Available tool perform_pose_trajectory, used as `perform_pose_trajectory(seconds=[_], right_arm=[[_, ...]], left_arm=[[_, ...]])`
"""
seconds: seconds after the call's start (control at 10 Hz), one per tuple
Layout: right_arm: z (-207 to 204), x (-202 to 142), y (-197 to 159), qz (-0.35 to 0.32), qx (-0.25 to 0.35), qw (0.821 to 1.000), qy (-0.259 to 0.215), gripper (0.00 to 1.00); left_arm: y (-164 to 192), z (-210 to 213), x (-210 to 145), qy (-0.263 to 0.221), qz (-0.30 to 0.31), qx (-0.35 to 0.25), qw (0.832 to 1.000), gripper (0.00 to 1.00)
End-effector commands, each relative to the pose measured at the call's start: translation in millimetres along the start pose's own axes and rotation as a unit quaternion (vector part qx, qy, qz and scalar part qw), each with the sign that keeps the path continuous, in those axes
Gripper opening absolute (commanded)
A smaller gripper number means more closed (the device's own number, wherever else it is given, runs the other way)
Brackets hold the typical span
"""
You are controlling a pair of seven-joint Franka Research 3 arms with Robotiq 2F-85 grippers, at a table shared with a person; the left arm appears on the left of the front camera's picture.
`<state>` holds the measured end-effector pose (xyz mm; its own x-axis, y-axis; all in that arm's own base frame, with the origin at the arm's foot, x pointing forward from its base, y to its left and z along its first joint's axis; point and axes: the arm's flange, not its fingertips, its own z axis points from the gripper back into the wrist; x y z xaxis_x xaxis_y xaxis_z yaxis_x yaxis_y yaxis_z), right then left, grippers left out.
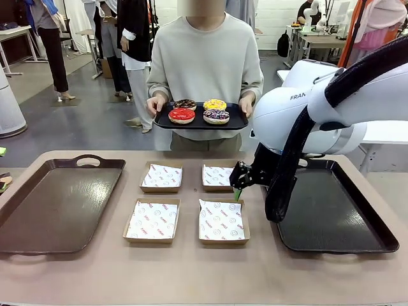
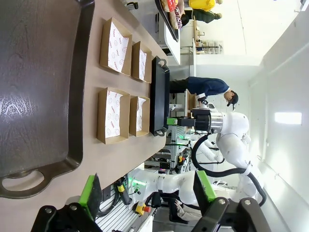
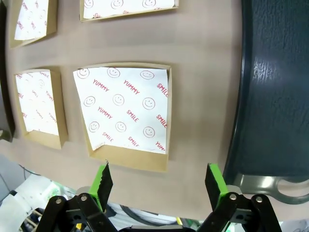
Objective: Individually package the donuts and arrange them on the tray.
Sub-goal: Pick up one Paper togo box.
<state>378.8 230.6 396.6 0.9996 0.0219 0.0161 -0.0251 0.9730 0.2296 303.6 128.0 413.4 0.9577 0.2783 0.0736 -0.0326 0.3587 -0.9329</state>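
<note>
A person at the far side holds a black serving tray [image 1: 237, 119] carrying four donuts: red [image 1: 182, 115], chocolate-brown [image 1: 185, 103], yellow [image 1: 215, 104] and dark purple [image 1: 216, 116]. Four paper-lined cardboard boxes lie on the table: far left [image 1: 161, 177], far right [image 1: 218, 177], near left [image 1: 152, 221] and near right [image 1: 222, 222]. My right gripper [image 1: 237, 191] hangs open just above the near right box [image 3: 126, 113], its fingers [image 3: 103, 180] empty. In its wrist view my left gripper [image 2: 147, 191] is open and empty, high over the table's left end.
A brown tray [image 1: 57, 204] lies on the table's left and a dark tray [image 1: 338, 210] on its right, partly under my right arm. The left wrist view looks along the brown tray [image 2: 38, 82] and the boxes [image 2: 113, 115]. People stand far behind.
</note>
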Motion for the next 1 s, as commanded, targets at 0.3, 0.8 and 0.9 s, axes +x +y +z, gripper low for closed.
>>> perform_pose_trajectory(seconds=[0.3,0.8,0.9], right_arm=[[0,0,1,0.001,0.000,1.000,0.000,1.00],[-55,15,13,-0.041,-0.075,0.996,0.025,1.00],[-64,19,17,-0.039,-0.079,0.996,0.035,1.00]], left_arm=[[-1,1,1,-0.005,0.002,-0.005,1.000,1.00],[-1,1,1,-0.005,0.002,-0.005,1.000,1.00],[-1,1,1,-0.005,0.002,-0.005,1.000,1.00]])
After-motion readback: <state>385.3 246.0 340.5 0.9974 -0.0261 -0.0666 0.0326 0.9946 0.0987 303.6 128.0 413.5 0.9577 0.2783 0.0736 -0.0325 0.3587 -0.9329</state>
